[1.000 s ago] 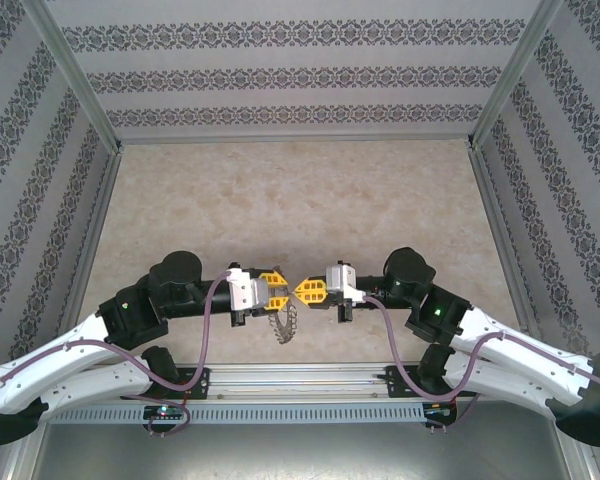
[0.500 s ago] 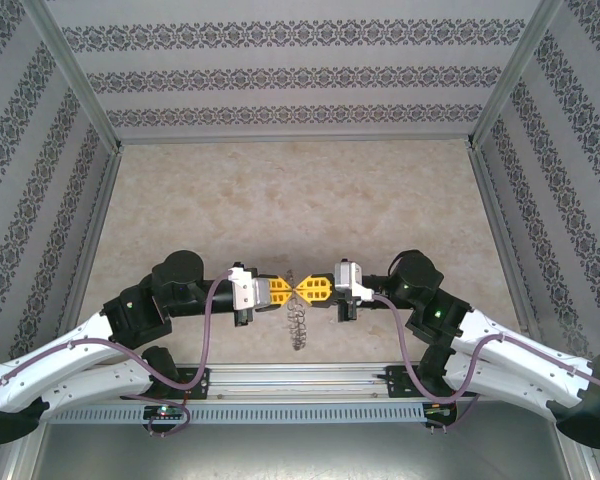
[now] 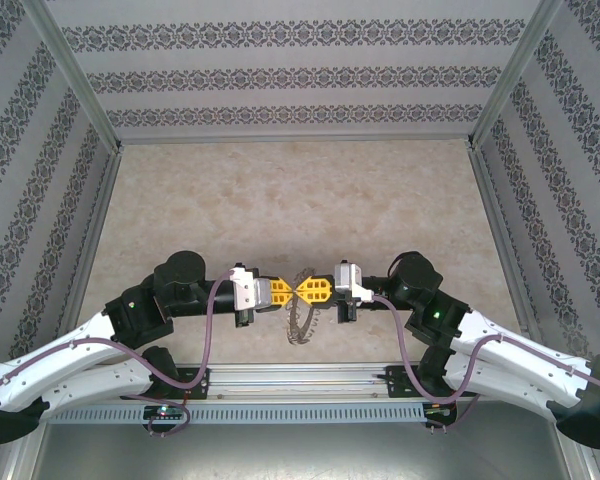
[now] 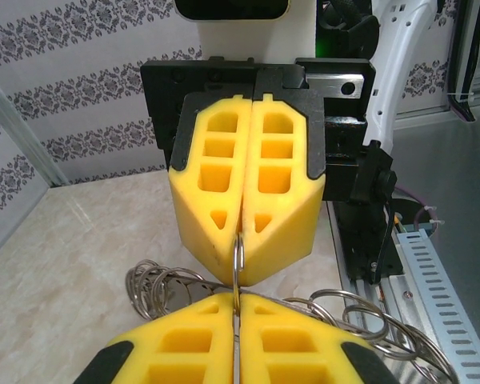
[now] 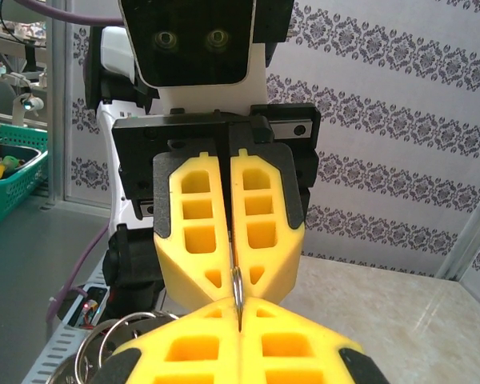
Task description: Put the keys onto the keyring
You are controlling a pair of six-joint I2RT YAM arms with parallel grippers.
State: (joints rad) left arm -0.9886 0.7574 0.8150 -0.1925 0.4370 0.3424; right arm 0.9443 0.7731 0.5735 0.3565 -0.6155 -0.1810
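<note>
Patterned wallpaper (image 3: 280,75) closed in the pale marbled bench (image 3: 280,200) on three sides, and a metal rail (image 3: 300,380) ran along its near edge. We saw the left arm (image 3: 80,350) and the right arm (image 3: 500,350) reach in from the two near corners and meet tip to tip above the middle of the near edge.

We found the left gripper (image 3: 285,291) closed, its yellow fingers (image 4: 184,344) pressed together with a thin loop of the keyring (image 3: 300,312) pinched edge-on in the seam. The right gripper (image 3: 305,291) faced it nose to nose, just as tightly closed, its fingers (image 5: 304,352) nipping the same loop from the other side.

From the left wrist we saw that loop (image 4: 237,256) standing upright between the two pairs of tips, which were almost touching. The rest of the keyring hung below the grippers as a bunch of silvery coils, spreading to both sides under the fingers (image 4: 360,308). From the right wrist we saw the coils (image 5: 112,336) low on the left.
</note>
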